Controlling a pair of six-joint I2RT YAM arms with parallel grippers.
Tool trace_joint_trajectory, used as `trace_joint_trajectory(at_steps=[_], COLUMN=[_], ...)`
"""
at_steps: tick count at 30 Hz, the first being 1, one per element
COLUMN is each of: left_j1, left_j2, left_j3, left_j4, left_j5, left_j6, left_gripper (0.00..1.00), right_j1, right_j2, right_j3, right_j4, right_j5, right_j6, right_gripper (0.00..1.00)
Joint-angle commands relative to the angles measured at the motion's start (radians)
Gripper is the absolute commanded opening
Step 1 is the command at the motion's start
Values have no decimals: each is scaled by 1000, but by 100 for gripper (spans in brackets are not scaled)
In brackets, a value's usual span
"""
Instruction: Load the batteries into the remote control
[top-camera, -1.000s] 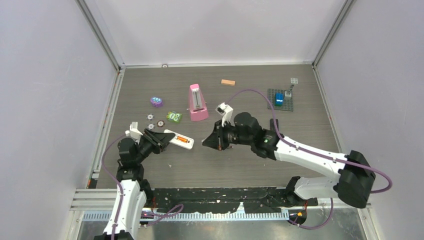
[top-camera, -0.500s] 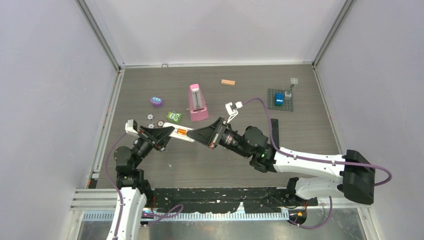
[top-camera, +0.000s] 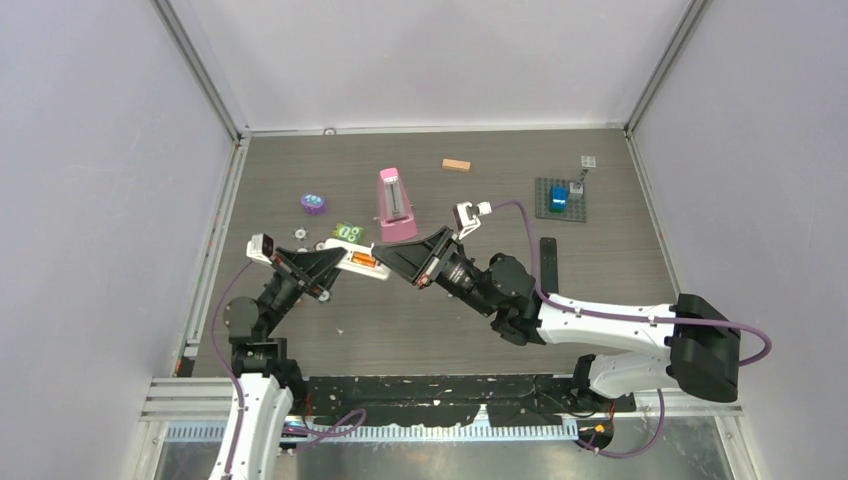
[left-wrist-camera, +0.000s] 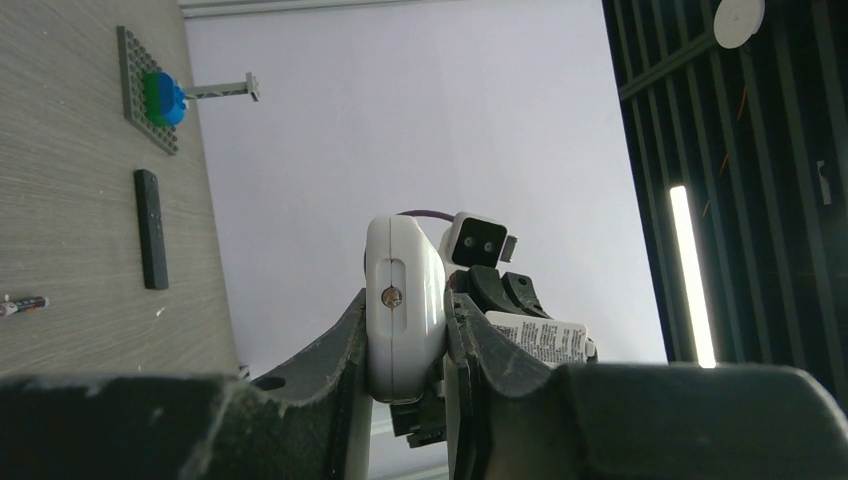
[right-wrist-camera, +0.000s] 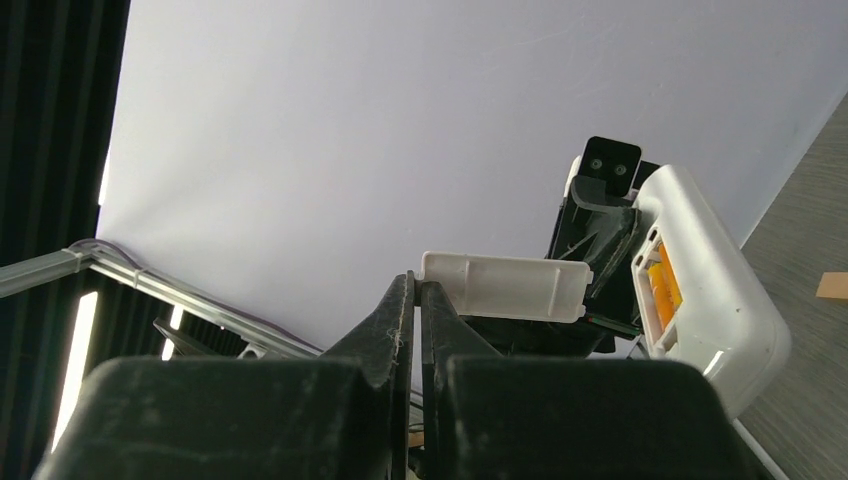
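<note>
My left gripper (top-camera: 322, 270) is shut on the white remote control (top-camera: 352, 262) and holds it off the table. Its open compartment shows an orange battery (top-camera: 363, 261). From the left wrist, the remote (left-wrist-camera: 404, 298) stands edge-on, clamped in the left gripper (left-wrist-camera: 405, 335). My right gripper (right-wrist-camera: 415, 287) is shut on the left edge of a white battery cover (right-wrist-camera: 505, 286), which hangs just beside the remote (right-wrist-camera: 705, 300) and its orange battery (right-wrist-camera: 661, 284). In the top view the right gripper (top-camera: 386, 262) meets the remote's right end. The cover is hidden there.
A black remote (top-camera: 547, 262) lies on the table just behind the right arm. Further back stand a pink metronome (top-camera: 395, 205), a wooden block (top-camera: 456, 165), a grey baseplate (top-camera: 545, 208) with a blue brick, a purple toy (top-camera: 313, 204) and a green toy (top-camera: 348, 232).
The left gripper has lifted the remote and carried it back. The right gripper has swung left and now sits at the remote's right end.
</note>
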Motion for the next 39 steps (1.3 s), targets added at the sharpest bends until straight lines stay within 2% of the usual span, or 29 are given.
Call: trace_joint_trajectory(at_steps=[1, 17, 29, 39], left_j1=[-5, -9, -10, -10], left_j2=[0, 9, 11, 16], left_j3=[42, 27, 15, 12], left_j4=[80, 134, 140, 140], left_j5=[-14, -28, -28, -30], left_j6=[-28, -85, -97, -91], left_gripper=[0, 0, 0, 0], right_j1=[7, 12, 0, -1], right_j2=[7, 42, 18, -6], right_j3=[29, 6, -43, -106], right_j4=[56, 28, -2, 9], right_j5=[41, 46, 62, 67], right_j6=[45, 94, 66, 112], right_gripper=[5, 6, 12, 18])
